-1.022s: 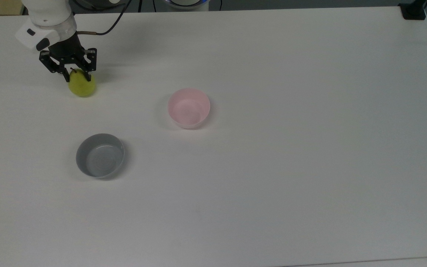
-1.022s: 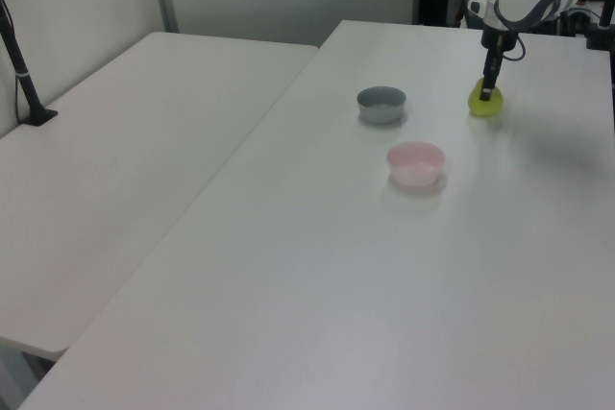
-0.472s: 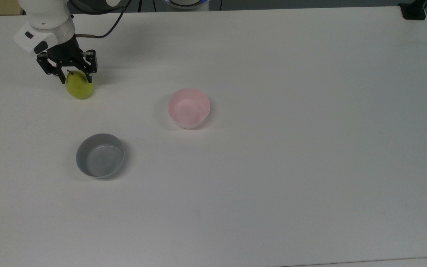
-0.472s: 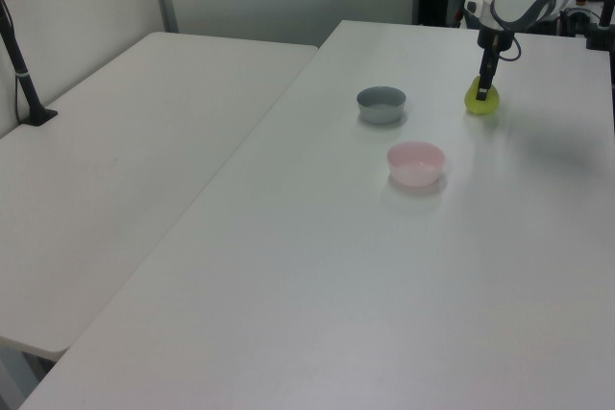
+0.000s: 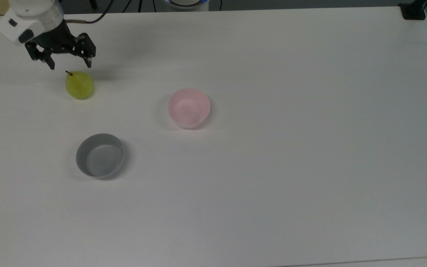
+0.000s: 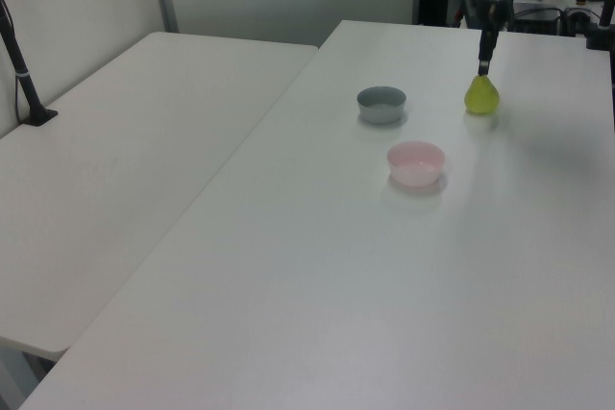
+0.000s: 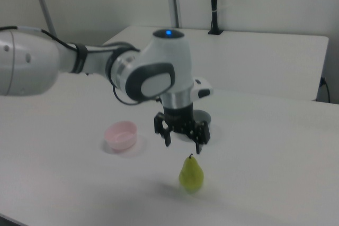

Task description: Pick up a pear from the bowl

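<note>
The yellow-green pear (image 5: 79, 85) stands upright on the white table, stem up, also seen as the pear (image 6: 481, 95) and the pear (image 7: 191, 174). My gripper (image 5: 71, 66) hangs open just above it, clear of the fruit, with nothing between its fingers; it appears too as the gripper (image 7: 183, 148) and the gripper (image 6: 483, 65). The pale pink bowl (image 5: 189, 108) sits empty toward the top view's middle, well to the right of the pear, and shows as the bowl (image 6: 416, 162) and the bowl (image 7: 121, 135).
An empty grey bowl (image 5: 100, 155) sits lower left in the top view, and appears as the grey bowl (image 6: 381, 104). A second white table (image 6: 125, 151) adjoins on the left view's left. A black post (image 6: 21, 69) stands on it.
My gripper has opened, let go of the pear and risen up and to the top view's left. The pear stays standing on the table.
</note>
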Controlling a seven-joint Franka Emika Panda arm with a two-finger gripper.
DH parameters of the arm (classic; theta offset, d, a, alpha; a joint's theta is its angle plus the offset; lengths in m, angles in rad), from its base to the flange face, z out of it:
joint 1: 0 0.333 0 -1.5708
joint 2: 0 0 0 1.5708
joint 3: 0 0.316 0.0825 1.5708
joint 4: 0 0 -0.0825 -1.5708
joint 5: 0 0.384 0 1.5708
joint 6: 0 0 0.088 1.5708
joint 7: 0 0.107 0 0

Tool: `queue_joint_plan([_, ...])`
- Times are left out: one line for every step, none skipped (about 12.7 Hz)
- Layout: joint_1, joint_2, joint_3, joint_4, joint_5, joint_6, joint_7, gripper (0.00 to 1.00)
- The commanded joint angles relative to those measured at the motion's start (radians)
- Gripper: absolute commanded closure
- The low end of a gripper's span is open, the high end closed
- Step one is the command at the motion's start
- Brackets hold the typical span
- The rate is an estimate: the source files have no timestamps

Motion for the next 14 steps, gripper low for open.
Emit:
queue_joint_plan([0.049,-0.064,-0.001,0.113,-0.023,-0.208,0.137,0.0])
queue_joint_plan([0.058,-0.095,0.001,0.14,-0.02,-0.264,0.199,0.0])
queue_joint_plan([0.07,-0.11,0.001,0.16,-0.02,-0.31,0.236,0.0])
queue_joint_plan([0.086,-0.124,0.002,0.186,-0.017,-0.353,0.262,0.0])
queue_joint_plan([0.104,-0.138,0.002,0.205,-0.014,-0.399,0.279,0.0])
queue_joint_plan([0.122,-0.153,0.001,0.226,-0.012,-0.443,0.299,0.0])
queue_joint_plan([0.139,-0.167,0.001,0.246,-0.014,-0.486,0.328,0.0])
queue_joint_plan([0.161,-0.182,0.001,0.275,-0.011,-0.534,0.363,0.0])
queue_joint_plan([0.176,-0.185,0.001,0.3,-0.009,-0.567,0.372,0.0])
queue_joint_plan([0.199,-0.187,0.002,0.32,-0.008,-0.604,0.385,0.0])
queue_joint_plan([0.248,-0.193,0.002,0.328,-0.008,-0.626,0.398,0.0])
queue_joint_plan([0.274,-0.199,0.004,0.328,-0.008,-0.622,0.408,0.0])
queue_joint_plan([0.294,-0.202,0.004,0.325,-0.006,-0.615,0.408,0.0])
queue_joint_plan([0.306,-0.201,0.004,0.323,0.008,-0.597,0.397,0.0])
